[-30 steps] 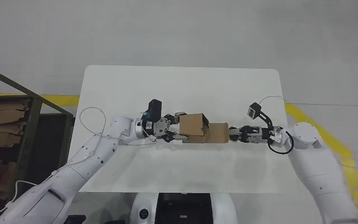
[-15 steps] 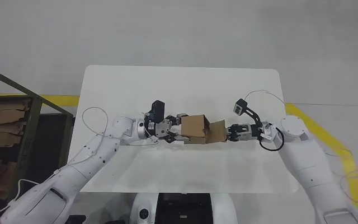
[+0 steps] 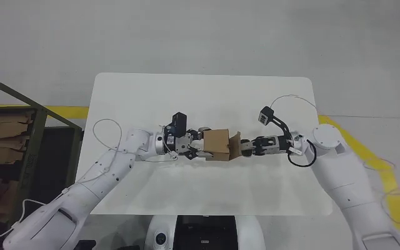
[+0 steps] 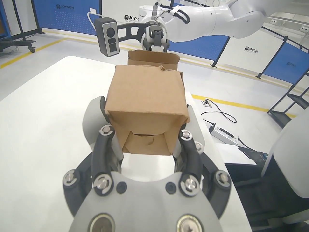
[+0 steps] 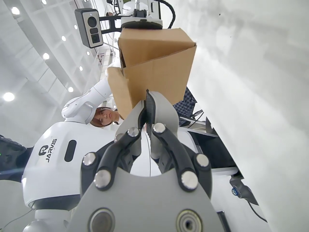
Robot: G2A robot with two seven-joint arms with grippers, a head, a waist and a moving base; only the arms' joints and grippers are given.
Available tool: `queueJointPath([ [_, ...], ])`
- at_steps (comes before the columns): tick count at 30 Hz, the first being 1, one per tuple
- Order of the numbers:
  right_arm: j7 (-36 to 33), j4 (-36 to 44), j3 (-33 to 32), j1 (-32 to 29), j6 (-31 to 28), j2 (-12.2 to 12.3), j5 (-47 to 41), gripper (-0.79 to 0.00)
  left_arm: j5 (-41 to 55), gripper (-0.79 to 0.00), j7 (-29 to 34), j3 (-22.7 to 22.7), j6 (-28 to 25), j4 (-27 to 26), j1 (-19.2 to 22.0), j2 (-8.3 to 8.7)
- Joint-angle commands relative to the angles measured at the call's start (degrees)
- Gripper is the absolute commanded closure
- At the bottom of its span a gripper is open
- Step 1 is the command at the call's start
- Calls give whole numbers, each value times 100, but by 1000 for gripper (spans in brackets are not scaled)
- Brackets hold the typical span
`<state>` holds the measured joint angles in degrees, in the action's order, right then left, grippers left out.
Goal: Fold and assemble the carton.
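Brown cardboard carton (image 3: 215, 143) at mid-table (image 3: 156, 100), held on its side, long axis running straight from one arm to the other. Held well clear of the surface.

Left gripper (image 4: 144, 119) is spread wide, fingers (image 4: 95, 119) clamped on opposite side walls at the carton's left-arm end. That end is open, with inner flaps partly tucked.

At the opposite end, one end flap (image 5: 157, 78) stands half-raised, not yet folded flat.

Right gripper (image 5: 146, 95) has its fingers pressed together with nothing between them, tips touching the flap's outer face.

Judgement: closing this end calls for a push along the long axis, toward the bracing left gripper. The right arm is the nearer one to the flap.
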<state>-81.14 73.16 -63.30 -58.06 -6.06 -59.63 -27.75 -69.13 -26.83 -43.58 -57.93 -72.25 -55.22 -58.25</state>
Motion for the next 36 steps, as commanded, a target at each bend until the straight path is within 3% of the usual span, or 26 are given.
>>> queueJointPath([
  [1,46,121,-54,-37,53,28,120,0,-9,-514,42,-7,15,1,-2,-13],
  [13,184,594,-162,-169,339,125,534,-142,-118,-523,235,-110,140,-56,-82,-61],
  [36,218,532,93,130,474,113,643,-65,-242,-545,304,-317,52,-138,-210,-117],
])
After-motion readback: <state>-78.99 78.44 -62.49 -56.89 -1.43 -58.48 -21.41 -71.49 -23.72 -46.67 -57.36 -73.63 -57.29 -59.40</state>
